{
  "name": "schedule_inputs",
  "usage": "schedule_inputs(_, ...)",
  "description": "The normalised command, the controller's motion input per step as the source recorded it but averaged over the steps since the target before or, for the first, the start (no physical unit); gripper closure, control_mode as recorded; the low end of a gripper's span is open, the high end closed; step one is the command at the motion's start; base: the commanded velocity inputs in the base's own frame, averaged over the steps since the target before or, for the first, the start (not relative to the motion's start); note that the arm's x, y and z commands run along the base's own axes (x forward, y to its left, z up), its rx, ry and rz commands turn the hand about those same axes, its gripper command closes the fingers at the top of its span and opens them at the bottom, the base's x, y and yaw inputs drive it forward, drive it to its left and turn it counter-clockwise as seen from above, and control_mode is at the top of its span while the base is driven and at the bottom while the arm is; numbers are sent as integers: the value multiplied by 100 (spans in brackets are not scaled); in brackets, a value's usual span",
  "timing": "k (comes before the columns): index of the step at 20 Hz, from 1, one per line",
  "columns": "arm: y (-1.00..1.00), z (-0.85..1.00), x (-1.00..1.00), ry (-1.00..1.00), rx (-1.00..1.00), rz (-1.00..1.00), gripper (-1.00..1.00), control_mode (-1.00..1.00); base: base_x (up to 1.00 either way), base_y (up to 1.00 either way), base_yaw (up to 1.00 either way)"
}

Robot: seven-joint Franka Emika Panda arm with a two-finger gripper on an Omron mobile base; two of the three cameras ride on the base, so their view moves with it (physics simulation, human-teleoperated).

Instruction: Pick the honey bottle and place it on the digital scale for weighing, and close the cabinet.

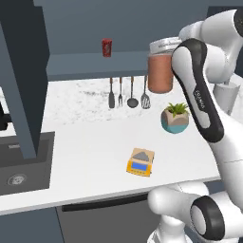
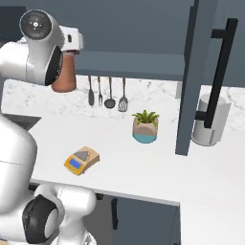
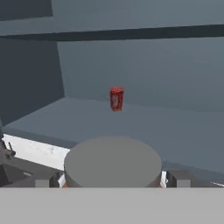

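Observation:
The honey bottle (image 1: 159,71), a wide reddish-brown jar with a grey lid (image 3: 113,162), hangs in the air in front of the cabinet shelf (image 1: 90,64), above the counter. My gripper (image 3: 111,178) is shut on it from the front, one finger on each side of the lid. In the right base view the honey bottle (image 2: 64,79) shows partly behind my arm. The orange-yellow digital scale (image 1: 140,162) (image 2: 81,160) lies flat near the counter's front edge, below and in front of the jar. The slate-blue cabinet stands open, with one door (image 1: 23,76) swung out on the left and another (image 2: 191,72) on the right.
A small red can (image 1: 107,47) (image 3: 116,99) stands on the cabinet shelf. A potted plant (image 1: 175,117) (image 2: 145,127) sits right of the scale. Utensils (image 1: 128,92) hang on the backsplash. A sink (image 1: 19,166) lies at the left, a paper roll (image 2: 210,119) at the right.

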Motion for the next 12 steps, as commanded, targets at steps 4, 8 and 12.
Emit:
schedule_inputs(4,-20,-69,-99,0,7,10,100,-100,0,0,0)
schedule_inputs(8,-32,-79,-70,-1,0,32,100,-100,0,0,0)
schedule_inputs(12,-30,-70,-30,-6,0,42,100,-100,0,0,0)
